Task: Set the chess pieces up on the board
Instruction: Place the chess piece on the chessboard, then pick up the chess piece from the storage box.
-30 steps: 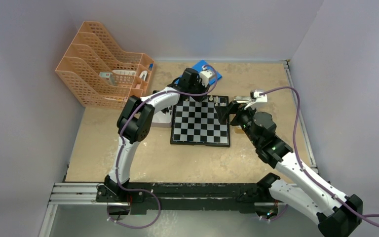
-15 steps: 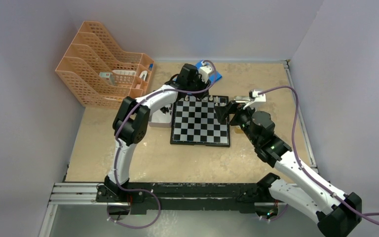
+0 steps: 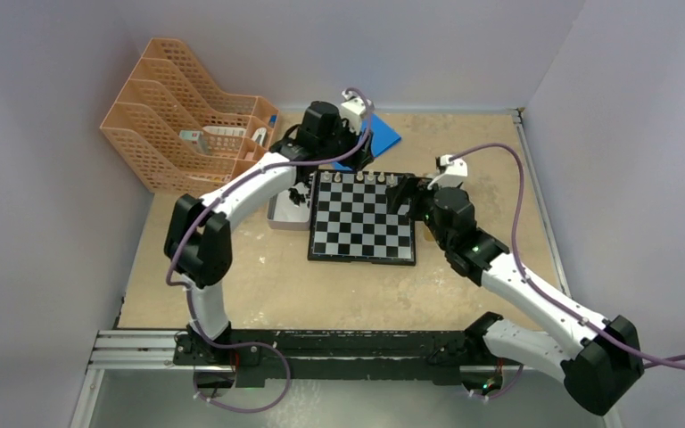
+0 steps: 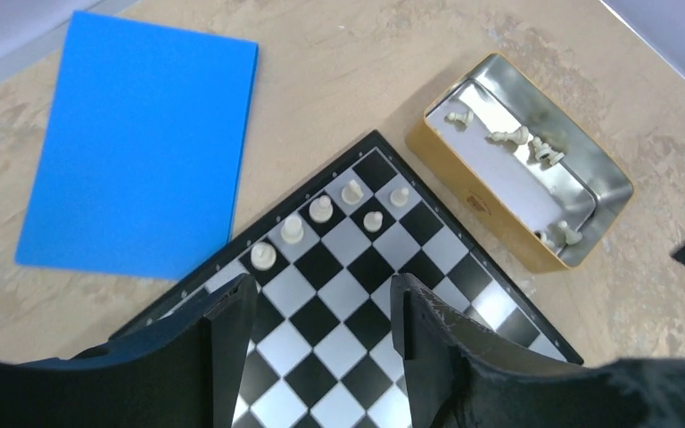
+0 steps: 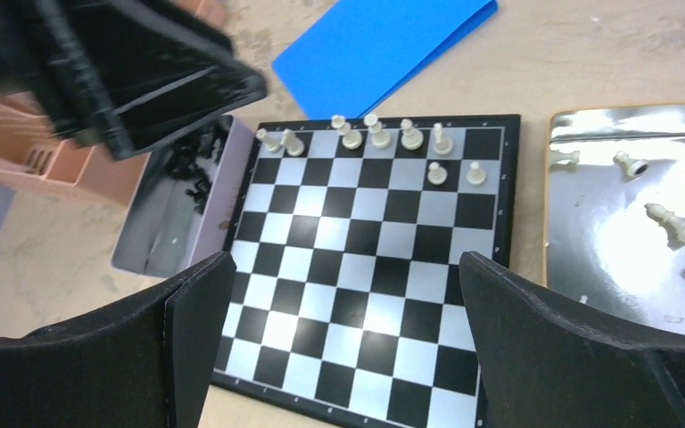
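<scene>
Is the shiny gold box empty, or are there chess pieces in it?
Not empty: several cream-white pieces lie scattered inside the gold box, seen in both wrist views.

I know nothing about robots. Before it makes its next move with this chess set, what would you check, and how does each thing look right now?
1. Left hand empty, fingers apart: ok.
2. Right hand empty, wide open: ok.
3. White pieces standing on squares along the far edge of the board: ok.
4. Spare white pieces ready to fetch: ok, several lie in the gold tin.
5. Black pieces on the board: not ok; all that show sit in the grey tin beside it.
</scene>
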Robot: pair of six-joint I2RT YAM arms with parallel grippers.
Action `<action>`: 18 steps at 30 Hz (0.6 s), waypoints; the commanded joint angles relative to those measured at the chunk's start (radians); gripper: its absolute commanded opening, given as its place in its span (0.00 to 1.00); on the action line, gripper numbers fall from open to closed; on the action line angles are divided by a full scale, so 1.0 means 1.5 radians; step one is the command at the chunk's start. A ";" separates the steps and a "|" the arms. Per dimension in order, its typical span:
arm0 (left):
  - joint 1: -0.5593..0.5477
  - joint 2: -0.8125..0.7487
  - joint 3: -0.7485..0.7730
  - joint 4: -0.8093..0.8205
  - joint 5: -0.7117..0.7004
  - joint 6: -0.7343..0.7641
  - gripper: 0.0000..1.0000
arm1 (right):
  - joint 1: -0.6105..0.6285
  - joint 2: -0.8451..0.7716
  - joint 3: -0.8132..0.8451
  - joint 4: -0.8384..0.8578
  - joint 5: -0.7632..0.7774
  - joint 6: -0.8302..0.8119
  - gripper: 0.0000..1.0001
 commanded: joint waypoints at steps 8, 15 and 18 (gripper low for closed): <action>0.007 -0.244 -0.162 -0.133 -0.023 -0.039 0.69 | -0.017 0.144 0.098 -0.003 0.198 -0.050 0.90; 0.007 -0.407 -0.287 -0.175 -0.003 -0.056 0.75 | -0.083 0.209 0.121 -0.014 0.247 -0.110 0.77; 0.008 -0.484 -0.377 -0.166 0.025 -0.066 0.79 | -0.137 0.230 0.135 -0.020 0.227 -0.135 0.72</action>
